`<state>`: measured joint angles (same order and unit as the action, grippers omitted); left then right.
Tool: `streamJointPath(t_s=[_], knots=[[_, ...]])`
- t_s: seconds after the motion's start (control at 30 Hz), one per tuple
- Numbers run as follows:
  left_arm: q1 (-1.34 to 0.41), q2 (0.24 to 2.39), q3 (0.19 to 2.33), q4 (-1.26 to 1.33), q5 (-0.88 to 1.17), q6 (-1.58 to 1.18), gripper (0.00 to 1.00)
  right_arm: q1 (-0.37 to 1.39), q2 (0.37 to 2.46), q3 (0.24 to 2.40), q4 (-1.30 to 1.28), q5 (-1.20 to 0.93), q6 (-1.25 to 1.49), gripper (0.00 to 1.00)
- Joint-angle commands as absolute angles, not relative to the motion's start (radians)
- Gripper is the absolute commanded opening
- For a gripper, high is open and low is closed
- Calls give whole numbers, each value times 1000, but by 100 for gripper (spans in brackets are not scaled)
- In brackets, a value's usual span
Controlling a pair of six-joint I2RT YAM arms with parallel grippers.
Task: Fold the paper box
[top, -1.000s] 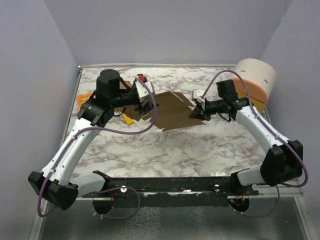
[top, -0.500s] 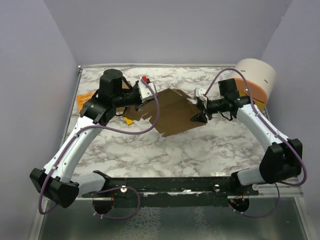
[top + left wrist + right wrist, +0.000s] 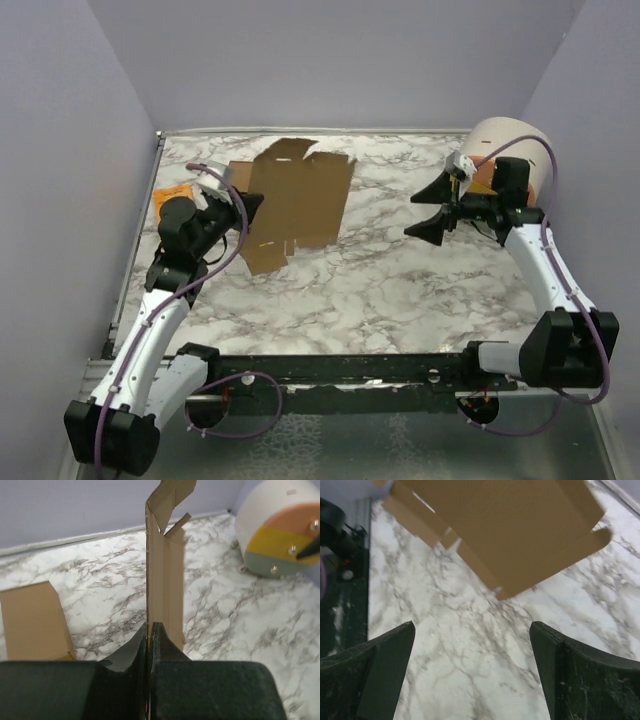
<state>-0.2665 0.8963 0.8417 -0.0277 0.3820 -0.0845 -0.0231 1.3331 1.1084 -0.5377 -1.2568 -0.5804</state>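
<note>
The paper box point(image 3: 300, 200) is a flat brown die-cut sheet with notches and tabs, lifted off the marble table point(image 3: 380, 290) at the left of centre. My left gripper point(image 3: 238, 206) is shut on its left edge. In the left wrist view the sheet point(image 3: 162, 570) stands edge-on, rising from between the shut fingers point(image 3: 150, 627). My right gripper point(image 3: 424, 213) hangs open to the right of the sheet, apart from it. In the right wrist view its jaws point(image 3: 471, 627) are spread wide over bare marble, with the sheet point(image 3: 510, 525) ahead of them.
A small orange booklet point(image 3: 172, 197) lies at the far left. A white cylinder with an orange, yellow and grey end point(image 3: 515, 150) stands at the back right, behind the right wrist. A narrower brown cardboard box point(image 3: 32, 620) lies on the table left of the sheet.
The left gripper shut on the sheet and drew back left, lowering it. The right gripper let go, opened wide and pulled away to the right.
</note>
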Motion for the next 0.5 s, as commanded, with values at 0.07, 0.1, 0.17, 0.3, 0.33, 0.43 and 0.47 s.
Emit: streamJointPath(t_s=[0.07, 0.1, 0.17, 0.3, 0.33, 0.43, 0.47], knots=[[-166, 834, 613, 583, 396, -823, 0, -28, 1262, 762, 256, -1500, 180, 100], [-166, 836, 593, 634, 395, -874, 0, -28, 1266, 746, 289, -1488, 200, 100], [-166, 836, 579, 675, 391, -913, 0, -28, 1278, 740, 291, -1461, 205, 100], [-166, 816, 584, 750, 441, -913, 0, -28, 1311, 678, 487, -1399, 397, 100], [-166, 808, 584, 771, 452, -911, 0, -28, 1324, 661, 540, -1388, 458, 100], [-166, 786, 574, 837, 492, -904, 0, -28, 1373, 660, 647, -1414, 553, 100], [-166, 780, 562, 862, 496, -904, 0, -27, 1382, 678, 645, -1438, 560, 100]])
